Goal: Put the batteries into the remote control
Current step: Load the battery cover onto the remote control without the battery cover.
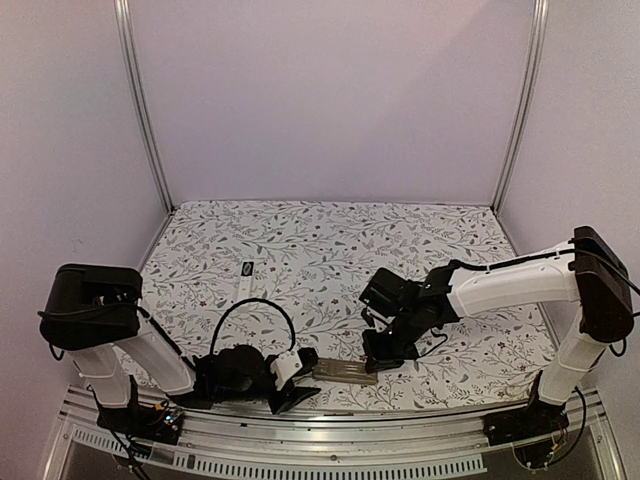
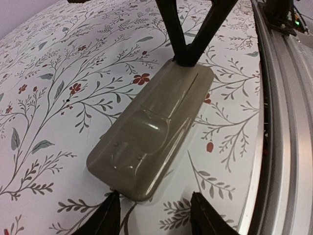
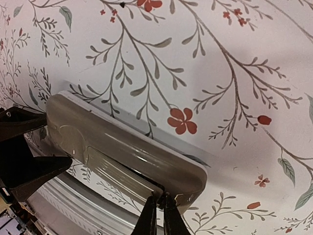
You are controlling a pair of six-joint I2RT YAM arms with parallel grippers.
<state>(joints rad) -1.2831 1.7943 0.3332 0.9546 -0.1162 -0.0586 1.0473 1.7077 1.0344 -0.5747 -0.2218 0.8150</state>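
Top external: remote control (image 1: 345, 373) lies flat on floral surface (image 1: 330, 250), close to near edge, between the two arms. Grey-brown body, back side up, long axis running left-right.

L gripper (image 1: 298, 385): set low at the remote control's left end. Left wrist view shows jaws part-way apart w/ that end in front of them. Right wrist view shows one finger against its end, the other clear of its side. Assessed as not gripping the remote control.

R gripper (image 1: 378, 358): at opposite end, angled down onto it. Jaws all but closed, only a thin slit between them. Tips rest on the end edge of the remote control, approx. at the line in its back.

Other: small pale strip (image 1: 245, 288) w/ a dark item just beyond it, well apart from the remote control, toward left of surface. Too small to ID. Metal rail (image 2: 288, 122) runs along surface edge beside the remote control.
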